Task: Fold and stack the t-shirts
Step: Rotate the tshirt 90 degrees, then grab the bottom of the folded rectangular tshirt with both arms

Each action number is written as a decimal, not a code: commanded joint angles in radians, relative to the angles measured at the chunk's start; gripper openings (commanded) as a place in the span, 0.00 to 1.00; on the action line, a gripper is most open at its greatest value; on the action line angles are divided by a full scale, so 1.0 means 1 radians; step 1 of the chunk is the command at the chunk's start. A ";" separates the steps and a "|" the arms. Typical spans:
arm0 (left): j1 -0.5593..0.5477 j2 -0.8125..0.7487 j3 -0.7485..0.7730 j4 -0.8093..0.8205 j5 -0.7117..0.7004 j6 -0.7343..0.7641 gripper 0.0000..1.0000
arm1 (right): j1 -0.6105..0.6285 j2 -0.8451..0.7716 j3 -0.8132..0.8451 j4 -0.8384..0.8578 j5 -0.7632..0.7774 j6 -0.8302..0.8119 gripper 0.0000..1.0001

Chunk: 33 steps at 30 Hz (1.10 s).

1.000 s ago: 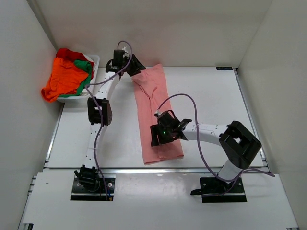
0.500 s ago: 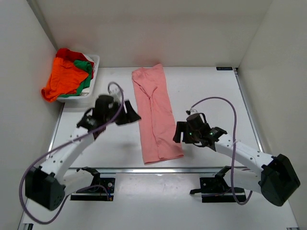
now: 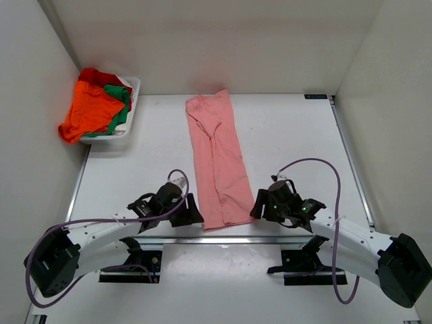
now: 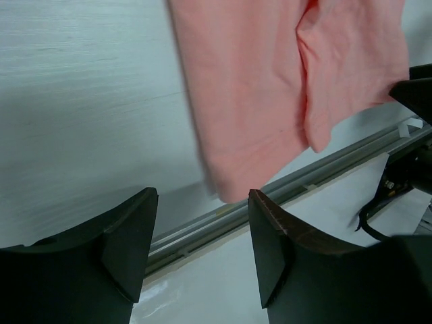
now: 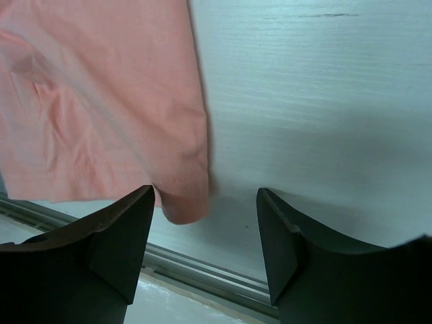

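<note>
A salmon pink t-shirt point(image 3: 219, 162) lies folded into a long narrow strip down the middle of the table. Its near hem reaches almost to the front rail. My left gripper point(image 3: 192, 214) sits low, just left of the near-left corner of the pink t-shirt point(image 4: 270, 88). In the left wrist view my left gripper point(image 4: 202, 202) is open, with the near-left corner of the pink t-shirt between its fingers. My right gripper point(image 3: 258, 206) is just right of the near-right corner. The right wrist view shows my right gripper point(image 5: 206, 199) open, the corner of the pink t-shirt point(image 5: 101, 101) lying loose by its left finger.
A white basket point(image 3: 133, 84) at the far left holds an orange t-shirt point(image 3: 91, 111), a green t-shirt point(image 3: 120, 101) and a red t-shirt point(image 3: 98, 75), the orange one hanging over its side. A metal rail point(image 3: 202, 237) runs along the table's near edge. White walls close in three sides.
The left arm has come back and down to the near edge. The left left the shirt's far end, the right came off its near half. The shirt has stayed where it was.
</note>
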 commanded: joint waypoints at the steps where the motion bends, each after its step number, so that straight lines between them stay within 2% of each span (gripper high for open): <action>1: -0.037 0.034 -0.002 0.096 -0.037 -0.071 0.67 | 0.024 0.013 -0.030 0.033 -0.007 0.046 0.60; 7: -0.163 0.180 0.069 0.120 -0.096 -0.104 0.67 | 0.061 0.035 -0.044 0.058 -0.003 0.071 0.59; 8: -0.186 0.216 0.083 0.124 -0.098 -0.108 0.66 | 0.061 0.041 -0.044 0.061 -0.009 0.079 0.56; 10: -0.218 0.263 0.101 0.134 -0.115 -0.116 0.65 | 0.073 0.054 -0.044 0.053 -0.007 0.086 0.37; 11: -0.224 0.284 0.107 0.134 -0.124 -0.124 0.59 | 0.076 0.058 -0.040 0.056 -0.003 0.091 0.31; 12: -0.224 0.292 0.103 0.139 -0.115 -0.124 0.52 | 0.082 0.052 -0.040 0.039 -0.010 0.091 0.11; 13: -0.223 0.289 0.095 0.142 -0.107 -0.122 0.26 | 0.087 0.050 -0.037 0.036 -0.003 0.088 0.00; 14: -0.221 0.272 0.078 0.144 -0.104 -0.124 0.00 | 0.100 0.044 -0.040 0.032 -0.003 0.089 0.01; 18: -0.203 0.165 0.035 0.040 -0.106 -0.121 0.00 | 0.150 0.026 -0.061 0.016 -0.072 0.114 0.00; 21: -0.214 0.102 0.027 -0.022 -0.081 -0.115 0.00 | 0.232 0.018 -0.063 0.010 -0.085 0.141 0.00; 26: -0.220 -0.007 -0.038 -0.088 -0.018 -0.151 0.00 | 0.340 0.051 0.011 -0.040 -0.119 0.156 0.00; 29: -0.151 -0.070 -0.031 -0.120 -0.006 -0.133 0.00 | 0.276 0.111 0.071 -0.057 -0.174 0.078 0.00; 33: 0.077 -0.087 0.101 -0.180 0.049 -0.030 0.00 | 0.094 0.182 0.244 -0.135 -0.222 -0.129 0.01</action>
